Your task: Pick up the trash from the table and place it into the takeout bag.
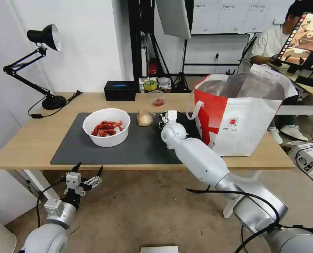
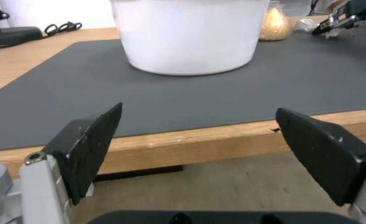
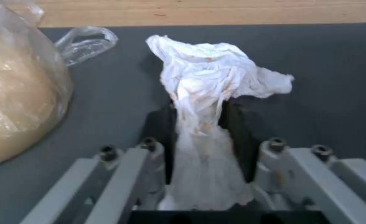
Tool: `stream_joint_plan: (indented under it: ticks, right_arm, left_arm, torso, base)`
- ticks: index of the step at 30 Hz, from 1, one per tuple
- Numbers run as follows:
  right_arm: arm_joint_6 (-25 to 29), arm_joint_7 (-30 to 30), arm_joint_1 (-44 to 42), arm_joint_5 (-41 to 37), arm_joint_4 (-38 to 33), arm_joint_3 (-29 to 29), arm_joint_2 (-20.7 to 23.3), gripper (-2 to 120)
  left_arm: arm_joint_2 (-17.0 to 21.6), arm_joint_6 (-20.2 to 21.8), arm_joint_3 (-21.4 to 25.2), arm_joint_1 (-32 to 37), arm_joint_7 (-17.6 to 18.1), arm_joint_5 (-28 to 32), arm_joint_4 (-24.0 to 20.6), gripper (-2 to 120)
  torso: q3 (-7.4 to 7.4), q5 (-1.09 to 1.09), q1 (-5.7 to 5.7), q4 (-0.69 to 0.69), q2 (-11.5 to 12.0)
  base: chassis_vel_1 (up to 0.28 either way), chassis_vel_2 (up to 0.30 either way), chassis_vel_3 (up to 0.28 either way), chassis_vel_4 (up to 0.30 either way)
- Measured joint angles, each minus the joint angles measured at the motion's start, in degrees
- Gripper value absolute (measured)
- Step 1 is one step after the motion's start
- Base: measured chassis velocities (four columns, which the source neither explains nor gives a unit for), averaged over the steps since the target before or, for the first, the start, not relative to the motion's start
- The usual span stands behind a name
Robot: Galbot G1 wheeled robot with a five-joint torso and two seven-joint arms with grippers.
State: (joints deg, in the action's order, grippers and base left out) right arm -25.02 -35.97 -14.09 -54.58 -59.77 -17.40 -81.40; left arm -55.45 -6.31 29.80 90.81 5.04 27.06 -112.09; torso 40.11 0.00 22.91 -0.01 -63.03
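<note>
On the dark mat (image 1: 146,149) of the table (image 1: 26,144) stands a white bowl (image 1: 106,127) of red crayfish shells, with a beige onion-like lump (image 1: 144,118) to its right. My right gripper (image 1: 166,118) sits low on the mat between the lump and the takeout bag (image 1: 239,119). In the right wrist view, the right gripper (image 3: 197,109) is closing on a crumpled white tissue (image 3: 216,71), and the plastic-wrapped lump (image 3: 13,102) lies close by. My left gripper (image 1: 88,172) hangs open below the table's front edge, facing the bowl (image 2: 191,34); nothing is between its pads (image 2: 94,146).
A black box (image 1: 120,90) and a small clear container with reddish bits (image 1: 159,102) sit at the table's back. A black desk lamp (image 1: 46,52) stands at the far left corner. The bag is open at the top on the table's right end.
</note>
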Motion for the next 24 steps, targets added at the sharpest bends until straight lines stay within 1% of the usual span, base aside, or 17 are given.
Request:
stream_joint_plan:
  ticks: [2,3,4,6,7,10,11,13,14,16,18,19,20,21,23,24]
  right_arm:
    - [2.64,2.87,-0.15,-0.11,-1.47,-0.10,0.99,14]
    - [3.39,3.49,-0.35,-0.16,-2.16,-0.22,1.44,11]
    - [3.39,3.49,-0.35,-0.16,-2.16,-0.22,1.44,11]
    - [5.20,4.80,-1.37,-0.17,-5.00,-0.73,3.27,1]
    - [5.20,4.80,-1.37,-0.17,-5.00,-0.73,3.27,1]
    - [6.66,6.43,-3.66,-0.66,-12.32,-1.32,7.47,0]
    - [6.66,6.43,-3.66,-0.66,-12.32,-1.32,7.47,0]
    - [6.97,6.61,-5.35,-1.82,-18.98,-1.33,10.65,0]
    - [6.97,6.61,-5.35,-1.82,-18.98,-1.33,10.65,0]
    - [6.97,6.44,-7.43,-3.41,-26.86,-1.32,14.31,0]
    - [6.97,6.39,-7.75,-3.67,-28.19,-1.29,14.95,0]
    - [6.96,6.31,-8.86,-4.42,-32.52,-0.79,16.97,0]
    - [6.96,6.32,-9.35,-4.70,-34.57,-0.40,17.83,0]
    - [6.96,6.32,-9.35,-4.70,-34.57,-0.40,17.83,0]
    - [7.50,6.56,-10.88,-5.08,-41.29,1.58,20.70,0]
    - [7.50,6.56,-10.88,-5.08,-41.29,1.58,20.70,0]
  left_arm:
    - [-0.07,0.00,0.00,0.01,0.04,-0.04,-0.07,100]
    - [-0.06,0.00,0.00,0.05,0.05,-0.04,-0.11,100]
    - [-0.06,0.00,0.00,0.05,0.05,-0.04,-0.11,100]
    - [0.20,-0.01,-0.04,0.34,0.08,-0.11,-0.23,100]
    - [0.20,-0.01,-0.04,0.34,0.08,-0.11,-0.23,100]
    - [0.57,0.00,0.11,0.49,0.24,-0.16,-0.71,100]
    - [0.57,0.00,0.11,0.49,0.24,-0.16,-0.71,100]
    - [0.76,-0.01,0.47,0.56,0.39,-0.10,-1.10,100]
    - [0.76,-0.01,0.47,0.56,0.39,-0.10,-1.10,100]
    - [0.95,0.01,0.76,0.87,0.49,0.01,-1.53,100]
    - [0.98,0.02,0.79,0.94,0.55,0.03,-1.64,100]
    - [1.01,0.08,0.89,1.20,0.73,0.06,-2.02,100]
    - [1.01,0.16,0.90,1.28,0.88,0.07,-2.17,100]
    - [1.01,0.16,0.90,1.28,0.88,0.07,-2.17,100]
    - [0.90,0.28,0.92,1.46,1.19,0.08,-2.50,100]
    - [0.90,0.28,0.92,1.46,1.19,0.08,-2.50,100]
  torso:
    - [0.00,0.00,0.01,0.00,0.00]
    - [0.00,0.00,0.01,0.00,0.00]
    - [0.00,0.00,0.01,0.00,0.00]
    - [0.00,0.00,0.01,0.00,0.00]
    - [0.00,0.00,0.01,0.00,0.00]
    - [0.00,0.01,0.01,-0.01,0.00]
    - [0.00,0.01,0.01,-0.01,0.00]
    - [0.00,0.01,0.01,-0.01,0.00]
    - [0.00,0.01,0.01,-0.01,0.00]
    - [0.00,0.01,0.00,0.00,0.00]
    - [0.00,0.01,0.00,0.01,0.00]
    - [0.00,0.01,0.00,0.01,0.00]
    - [0.00,0.02,0.00,0.00,0.00]
    - [0.00,0.02,0.00,0.00,0.00]
    - [0.00,0.01,0.00,0.00,0.00]
    - [0.00,0.01,0.00,0.00,0.00]
  base:
    - [0.000,0.000,0.000,0.000]
    - [0.000,0.000,0.000,0.000]
    - [0.000,0.000,0.000,0.000]
    - [0.000,0.000,0.000,0.000]
    - [0.000,0.000,0.000,0.000]
    - [0.000,0.000,0.000,0.000]
    - [0.000,0.000,0.000,0.000]
    - [0.000,0.000,0.000,0.000]
    - [0.000,0.000,0.000,0.000]
    - [0.000,0.000,0.000,0.000]
    - [0.000,0.000,0.000,0.000]
    - [0.000,0.000,0.000,0.000]
    - [0.000,0.000,0.000,0.000]
    - [0.000,0.000,0.000,0.000]
    - [0.000,0.000,0.000,0.000]
    - [0.000,0.000,0.000,0.000]
